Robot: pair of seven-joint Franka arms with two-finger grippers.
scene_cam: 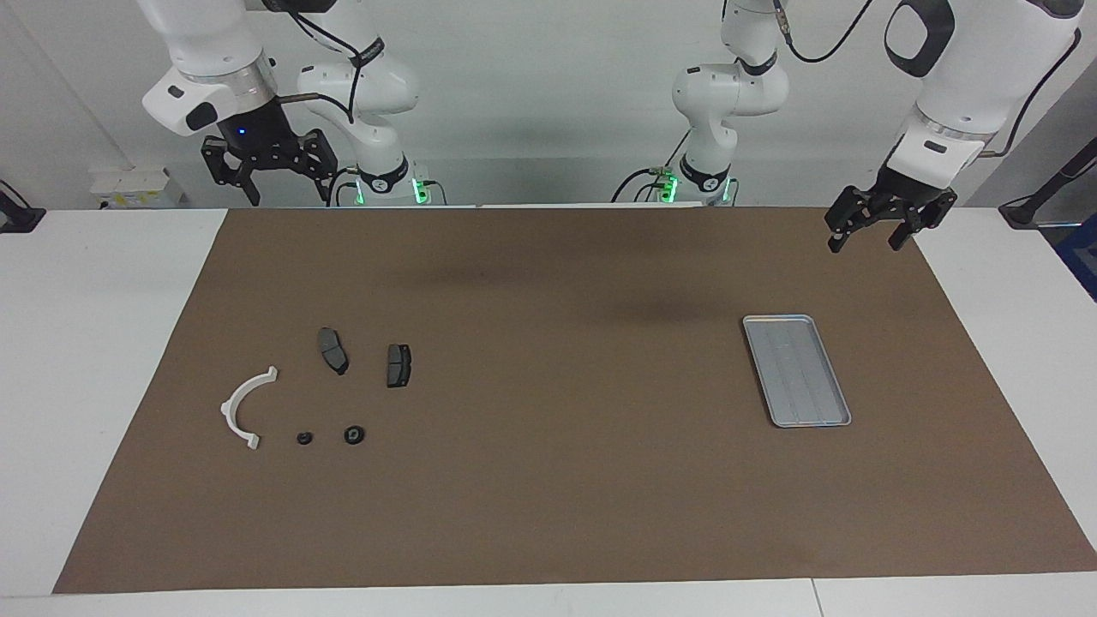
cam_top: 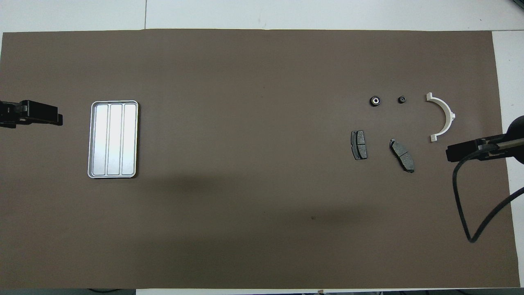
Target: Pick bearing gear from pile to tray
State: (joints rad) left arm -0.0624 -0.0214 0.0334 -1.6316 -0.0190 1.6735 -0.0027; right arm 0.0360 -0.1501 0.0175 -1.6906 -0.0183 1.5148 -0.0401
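Nothing is picked yet: both claws hang open and empty, the right claw (scene_cam: 271, 182) over the bench's robot-side edge nearest the pile (scene_cam: 319, 394), the left claw (scene_cam: 866, 231) waiting near the bare tray (scene_cam: 797, 370), so next it must descend onto the round bearing gear (scene_cam: 354, 435).

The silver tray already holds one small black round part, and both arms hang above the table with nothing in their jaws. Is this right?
Not quite. The overhead view shows the tray empty; both small black round parts lie on the brown mat, toward the right arm's end. The rest stands: the left gripper and the right gripper hang above the table with nothing in their jaws.
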